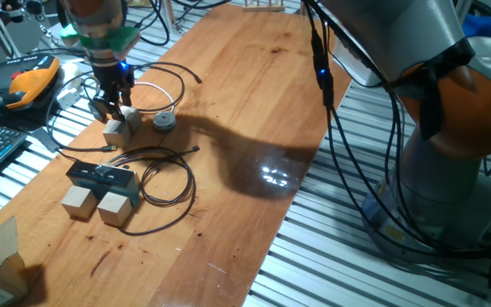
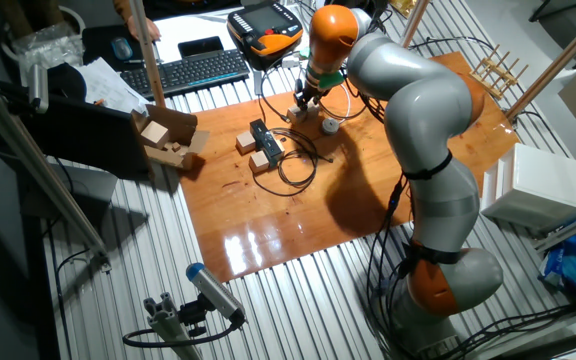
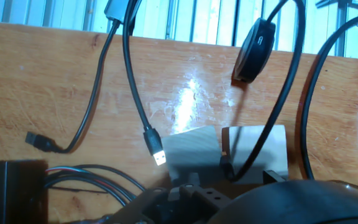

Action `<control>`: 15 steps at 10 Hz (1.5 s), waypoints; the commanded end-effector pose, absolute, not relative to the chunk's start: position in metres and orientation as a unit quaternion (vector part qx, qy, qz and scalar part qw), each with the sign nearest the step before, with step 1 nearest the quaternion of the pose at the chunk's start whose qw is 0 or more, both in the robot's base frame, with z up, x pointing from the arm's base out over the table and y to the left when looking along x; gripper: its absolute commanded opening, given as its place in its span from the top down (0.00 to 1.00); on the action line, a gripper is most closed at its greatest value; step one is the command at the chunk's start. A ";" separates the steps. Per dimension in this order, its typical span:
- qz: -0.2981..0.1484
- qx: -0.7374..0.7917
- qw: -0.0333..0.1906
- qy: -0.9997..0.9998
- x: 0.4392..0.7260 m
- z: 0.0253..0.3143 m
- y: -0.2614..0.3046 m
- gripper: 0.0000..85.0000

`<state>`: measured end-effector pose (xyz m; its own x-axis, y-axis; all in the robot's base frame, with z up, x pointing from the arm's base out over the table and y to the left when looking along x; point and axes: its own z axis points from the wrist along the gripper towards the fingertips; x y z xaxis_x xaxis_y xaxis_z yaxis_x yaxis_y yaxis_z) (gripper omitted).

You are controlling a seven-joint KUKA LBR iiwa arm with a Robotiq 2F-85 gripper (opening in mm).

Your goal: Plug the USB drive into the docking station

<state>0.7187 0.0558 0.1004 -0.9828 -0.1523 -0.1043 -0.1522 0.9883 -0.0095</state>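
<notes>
The docking station (image 1: 101,176) is a flat dark box on the wooden table, with two pale cubes against its near side. It also shows at the hand view's lower left corner (image 3: 8,190). My gripper (image 1: 113,109) hangs just above another pair of cubes (image 1: 119,126) further back, its fingers spread and nothing between them. In the hand view these two cubes (image 3: 191,149) lie straight below. A short dark stub (image 3: 225,163) stands in the gap between them. It is the plug at the end of a black cable.
Thin black cables loop over the table; one ends in a silver plug (image 3: 157,152), another in a small black plug (image 3: 39,140). A round puck (image 1: 164,121) on a cable lies right of the gripper. A keyboard (image 2: 193,70) and an orange pendant (image 1: 28,85) lie beyond the table's edge.
</notes>
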 end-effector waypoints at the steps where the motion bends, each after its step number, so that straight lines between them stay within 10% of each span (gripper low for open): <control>1: -0.001 -0.078 0.053 0.996 0.719 0.099 0.055 0.40; 15: 0.015 -0.084 0.040 0.996 0.726 0.103 0.064 0.40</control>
<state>0.7257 0.0634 0.1029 -0.9827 -0.1661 -0.0819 -0.1686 0.9854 0.0237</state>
